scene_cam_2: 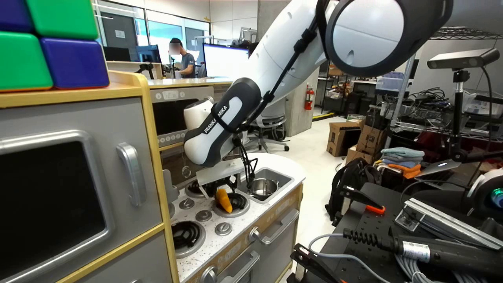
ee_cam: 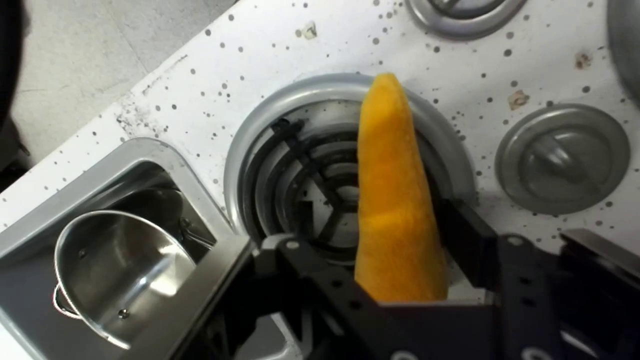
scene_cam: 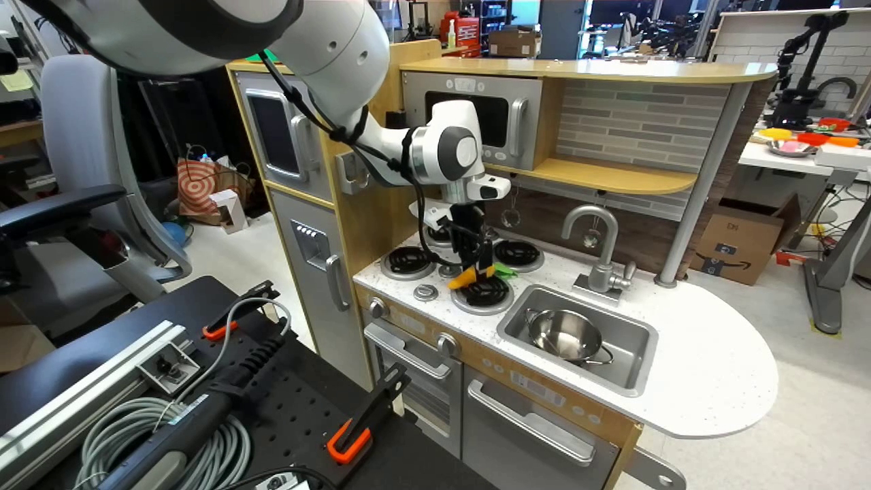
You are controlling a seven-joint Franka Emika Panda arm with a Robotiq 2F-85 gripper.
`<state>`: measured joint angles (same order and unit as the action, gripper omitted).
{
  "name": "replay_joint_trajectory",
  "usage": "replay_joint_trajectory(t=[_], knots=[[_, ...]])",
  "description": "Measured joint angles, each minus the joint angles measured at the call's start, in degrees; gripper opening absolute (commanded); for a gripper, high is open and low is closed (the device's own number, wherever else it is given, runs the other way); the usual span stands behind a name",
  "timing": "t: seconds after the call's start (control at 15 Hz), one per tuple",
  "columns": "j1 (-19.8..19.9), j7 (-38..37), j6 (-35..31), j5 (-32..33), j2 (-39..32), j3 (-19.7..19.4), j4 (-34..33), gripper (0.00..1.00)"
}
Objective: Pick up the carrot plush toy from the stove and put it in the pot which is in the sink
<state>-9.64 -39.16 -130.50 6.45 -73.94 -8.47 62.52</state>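
The carrot plush toy [scene_cam: 464,278] lies across a burner of the white stove [scene_cam: 446,310], its green leaves [scene_cam: 504,270] toward the back. It is also in an exterior view [scene_cam_2: 224,201] and in the wrist view [ee_cam: 392,185], where its leafy end is hidden behind the gripper. My gripper [ee_cam: 377,207] is open, with its fingers down on both sides of the carrot. The left finger stands apart from it; the right is close, and I cannot tell if it touches. The silver pot [scene_cam: 565,333] sits tilted in the steel sink [scene_cam: 629,341]; the pot also shows in the wrist view [ee_cam: 125,280].
The curved grey faucet [scene_cam: 602,245] stands behind the sink. Stove knobs [ee_cam: 562,157] lie beside the burner. A yellow shelf [scene_cam: 612,178] and the toy microwave [scene_cam: 476,112] rise behind the counter. A black table [scene_cam: 292,388] with clamps and cable stands in front.
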Motion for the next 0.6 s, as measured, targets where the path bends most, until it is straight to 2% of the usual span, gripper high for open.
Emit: replay_joint_trajectory(t=[0.27,0.4,0.47,0.53,0.6], knots=[[0.53,0.00,0.39,0.00,-0.89,0.00,-1.45,0.03],[1.01,0.00,0.39,-0.03,-0.92,-0.01,-1.67,0.00],[1.40,0.00,0.39,-0.03,-0.88,0.01,-1.80,0.03],[1.89,0.00,0.38,-0.03,-0.78,0.01,-1.89,0.01],[2.49,0.00,0.26,-0.05,-0.61,0.01,-1.94,0.03]])
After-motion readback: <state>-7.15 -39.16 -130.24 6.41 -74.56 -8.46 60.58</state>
